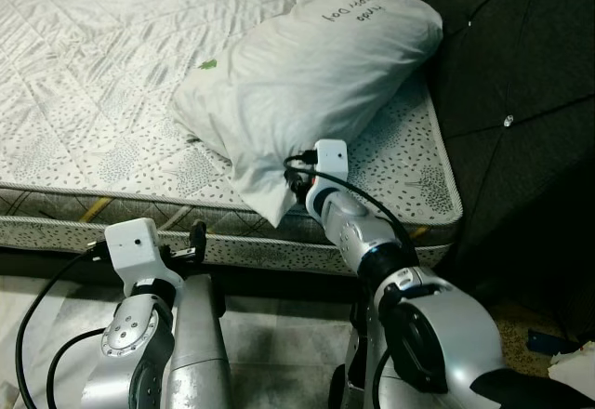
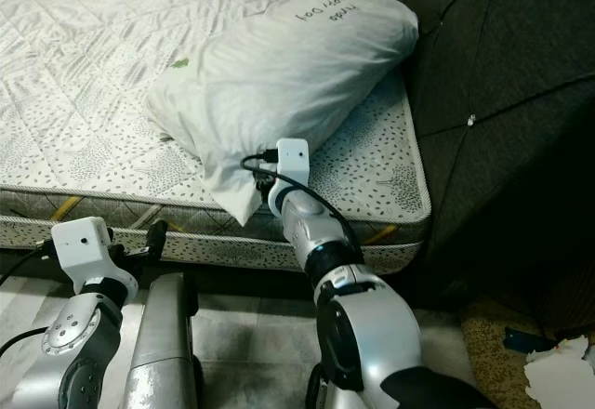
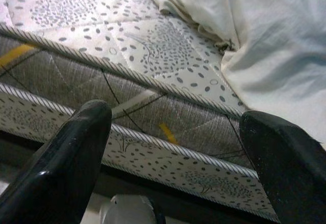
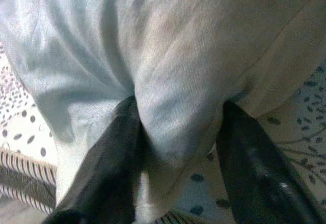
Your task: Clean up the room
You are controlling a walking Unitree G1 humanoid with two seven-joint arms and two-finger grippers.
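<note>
The white pillow (image 1: pixel 307 84) lies on the bare quilted mattress (image 1: pixel 102 102) near its right end, 1 corner hanging over the front edge. The right tool (image 4: pixel 173 147) grasps that lower corner, a fold of fabric pinched between its 2 black fingers (image 4: pixel 107 158). The left tool (image 3: pixel 178 168) hangs released, fingers spread, before the mattress side, touching nothing.

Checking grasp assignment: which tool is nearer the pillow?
Right. The right tool is pinching the pillow near its corner over the mattress edge. The left tool hangs open, low by the mattress side, apart from it.
</note>
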